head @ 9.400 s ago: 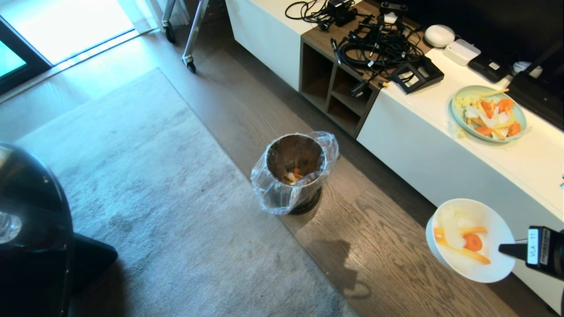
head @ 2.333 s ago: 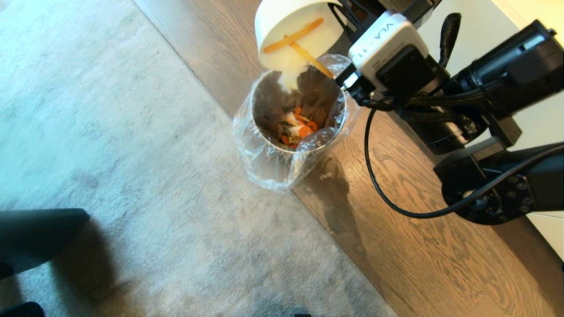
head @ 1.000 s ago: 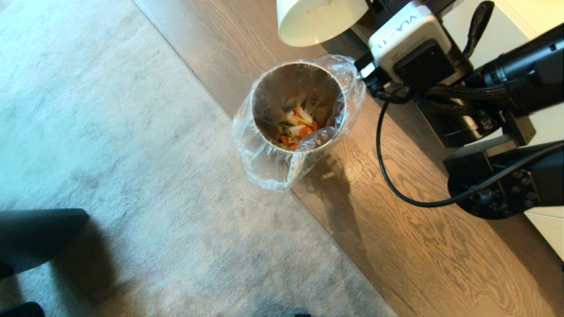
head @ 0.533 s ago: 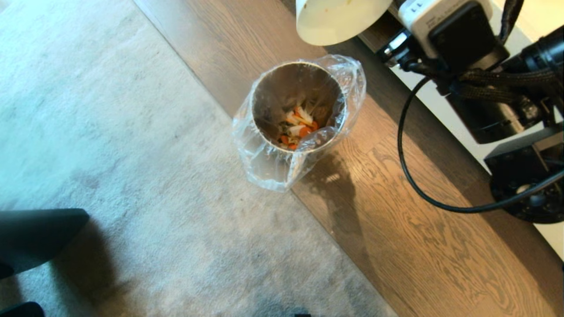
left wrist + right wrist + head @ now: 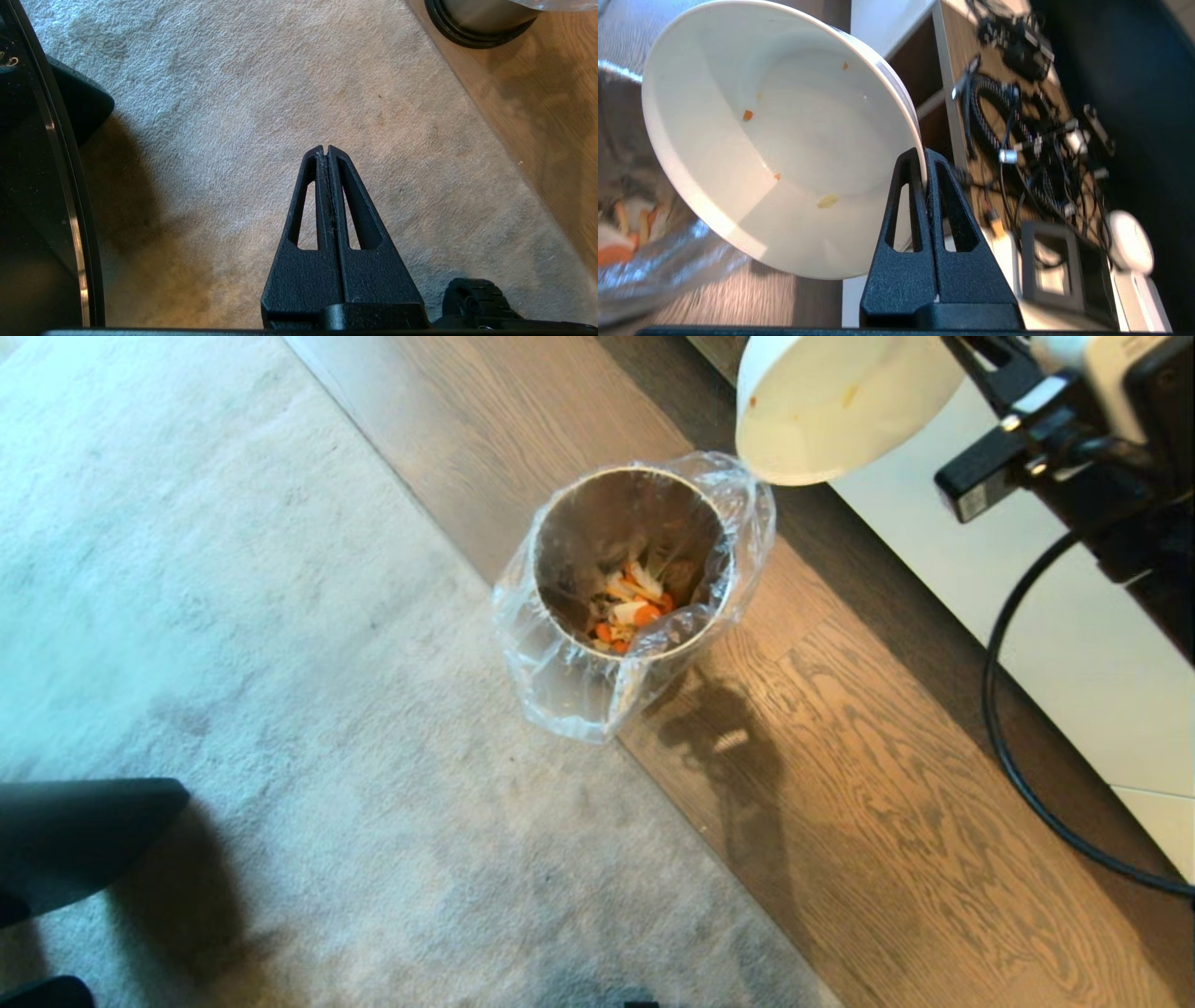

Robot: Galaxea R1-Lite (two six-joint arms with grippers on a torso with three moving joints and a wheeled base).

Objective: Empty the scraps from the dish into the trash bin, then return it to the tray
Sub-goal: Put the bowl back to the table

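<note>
The right tool (image 5: 924, 156) is clamped on the rim of the dish (image 5: 780, 140), its two black fingers pinching the white wall between them. From the head view the dish (image 5: 836, 406) hangs tipped in the air, above and just past the far right side of the trash bin (image 5: 630, 569), its stained inside showing. Through the wrist camera the inside of the one dish is almost bare: I count four small bits stuck to the glaze, three orange and one pale yellow.

The scraps (image 5: 627, 607) lie in one heap at the bottom of the bin, orange slices mixed with pale pieces; I cannot count them singly. The single bin stands on the wood floor (image 5: 887, 821) right at the edge of the grey rug (image 5: 280, 709), its clear bag liner (image 5: 560, 691) folded over the rim and sagging down the near side.

Beyond the dish runs a white cabinet (image 5: 1074, 644) with a wooden section; on the counter (image 5: 971, 70) of that wooden section sits a tangle of black cables (image 5: 1017, 130), with one dark square-framed object (image 5: 1052, 266) and one white rounded device (image 5: 1132, 240) lying on the white top beside it.

The left tool (image 5: 327, 149) hangs parked over the rug with its two fingers pressed together, holding nothing; the bin's dark base ring (image 5: 472, 37) shows well apart from it.
</note>
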